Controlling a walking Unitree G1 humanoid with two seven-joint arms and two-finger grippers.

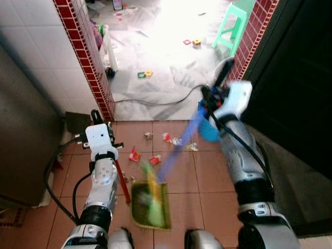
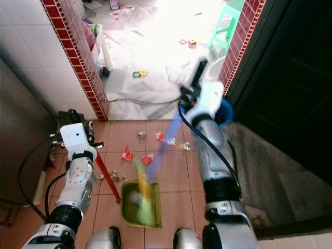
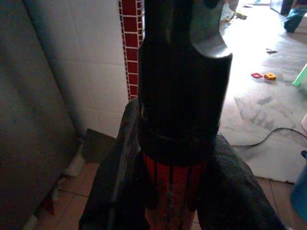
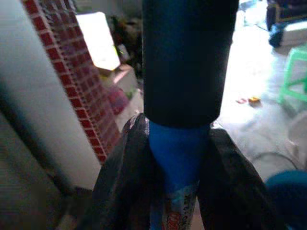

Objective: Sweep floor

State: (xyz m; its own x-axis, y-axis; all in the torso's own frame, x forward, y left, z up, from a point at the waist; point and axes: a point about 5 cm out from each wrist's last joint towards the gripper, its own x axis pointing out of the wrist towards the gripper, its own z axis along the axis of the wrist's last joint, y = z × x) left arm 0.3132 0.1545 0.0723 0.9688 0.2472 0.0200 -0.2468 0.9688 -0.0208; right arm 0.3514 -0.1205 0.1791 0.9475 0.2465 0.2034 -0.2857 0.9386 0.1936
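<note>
the right gripper pinches the motion-blurred blue broom, the left gripper clamps the green dustpan's red handle, both fingertips in view.

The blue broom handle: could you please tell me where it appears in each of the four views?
Left eye view: blue broom handle, blurred, slanting from the right gripper down to the green dustpan.
Right eye view: centre, slanting likewise.
Left wrist view: not seen; a red handle sits there.
Right wrist view: centre, between the jaws.
Shared landmark: the red brick pillar.
</note>
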